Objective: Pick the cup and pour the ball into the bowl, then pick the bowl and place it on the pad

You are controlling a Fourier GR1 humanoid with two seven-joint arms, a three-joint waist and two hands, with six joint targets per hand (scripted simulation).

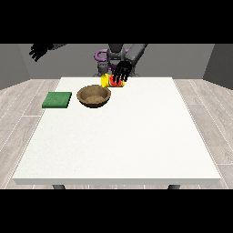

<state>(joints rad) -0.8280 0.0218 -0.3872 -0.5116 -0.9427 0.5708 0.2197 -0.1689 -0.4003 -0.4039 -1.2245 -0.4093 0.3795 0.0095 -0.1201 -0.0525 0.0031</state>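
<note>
**Q:** Cup [109, 81] — lying where exactly? Any writing on it?

**A:** Tipped on its side near the far edge of the white table [118, 136], yellow open end facing the view's left, red part tucked under the hand. Sitting just behind and to the right of the brown bowl [94, 96], close but can't tell if touching. No brand, label or lettering readable anywhere, not on the cup, not on the bowl, not on the green pad [57, 99].

**Q:** And the hands? Gripping or just hovering?

**A:** Hand at the view's right [122, 71] draped over the cup from above, dark fingers [119, 78] pointing down and a bit spread across the red end. Looks curled round it, though tiny in the view. Hand at the view's left [38, 51] up high and off to the side, well clear of the table, fingers splayed out and holding nothing.

**Q:** Ball anywhere?

**A:** Can't make one out. Bowl upright, inside looks plain brown. Pad flat near the table's left edge, just left of the bowl, apart from it.
</note>
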